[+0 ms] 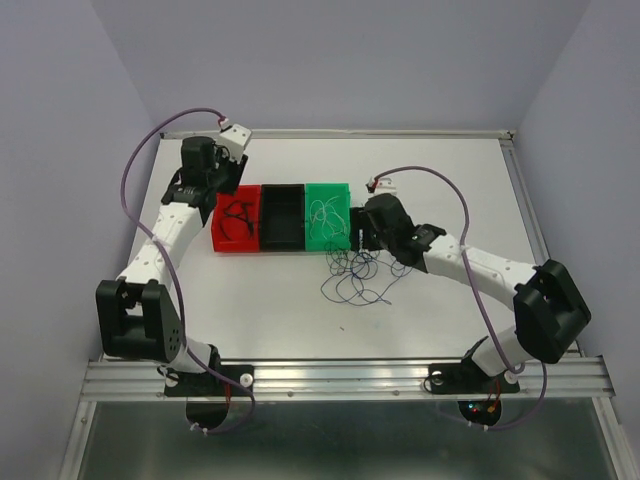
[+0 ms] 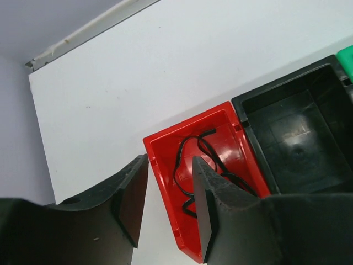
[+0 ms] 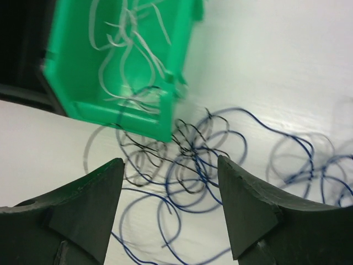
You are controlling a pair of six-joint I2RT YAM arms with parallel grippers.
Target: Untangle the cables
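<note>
A tangle of thin black and dark blue cables [image 1: 358, 275] lies on the white table just in front of the green bin [image 1: 328, 215]; in the right wrist view the tangle [image 3: 193, 149] sits below my open right gripper [image 3: 171, 187], partly over the green bin's corner [image 3: 110, 105]. White cables [image 3: 129, 38] lie inside the green bin. A black cable [image 2: 190, 165] lies in the red bin [image 2: 165, 165]. My left gripper [image 2: 168, 187] is open and empty, hovering over the red bin's [image 1: 238, 218] left wall. My right gripper [image 1: 362, 235] hovers by the green bin.
A black bin [image 1: 282, 215] stands between the red and green bins; it looks empty in the left wrist view [image 2: 298, 138]. Purple arm cables [image 1: 140, 160] loop over both arms. A raised rim [image 1: 400, 134] edges the table's far side.
</note>
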